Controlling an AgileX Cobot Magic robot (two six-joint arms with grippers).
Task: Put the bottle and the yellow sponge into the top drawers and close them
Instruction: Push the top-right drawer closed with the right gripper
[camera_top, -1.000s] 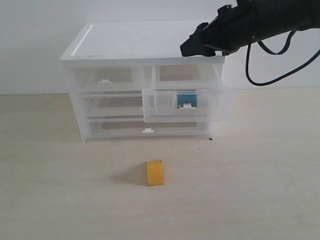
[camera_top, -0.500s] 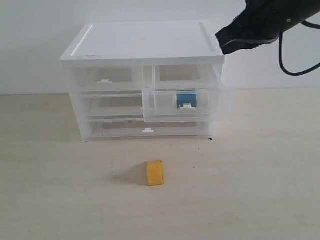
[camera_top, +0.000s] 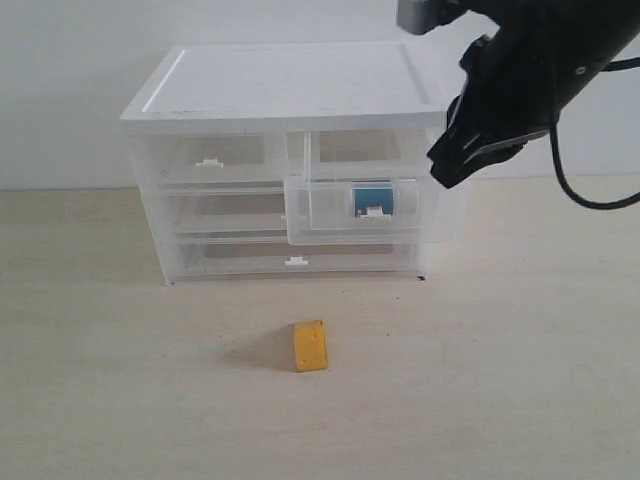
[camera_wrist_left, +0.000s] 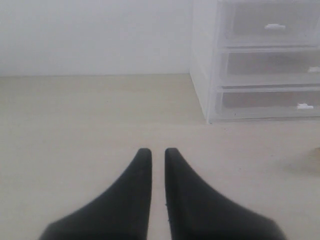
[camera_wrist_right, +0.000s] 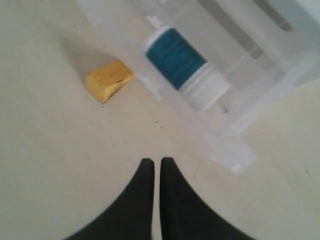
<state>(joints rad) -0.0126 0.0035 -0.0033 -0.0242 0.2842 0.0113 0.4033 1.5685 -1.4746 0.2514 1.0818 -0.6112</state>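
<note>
Plainly, the bottle (camera_top: 373, 198) is seen lying on its side inside the right top drawer (camera_top: 330, 222), which stands pulled out from the white-topped cabinet (camera_top: 290, 85). A blue-teal label band is wrapped round its squat white body, and a white cap closes one end. The left top drawer (camera_top: 210, 160) is pushed in. The yellow sponge (camera_top: 310, 346), a small orange-yellow foam block, is set on the desk (camera_top: 520, 360) in front of the cabinet, well apart from it. The right gripper (camera_wrist_right: 153, 161) is held above the desk near the open drawer, its fingers pressed together on nothing. The left gripper (camera_wrist_left: 154, 150) is likewise closed and empty, well above bare desk, out in front of the cabinet and to its left.
</note>
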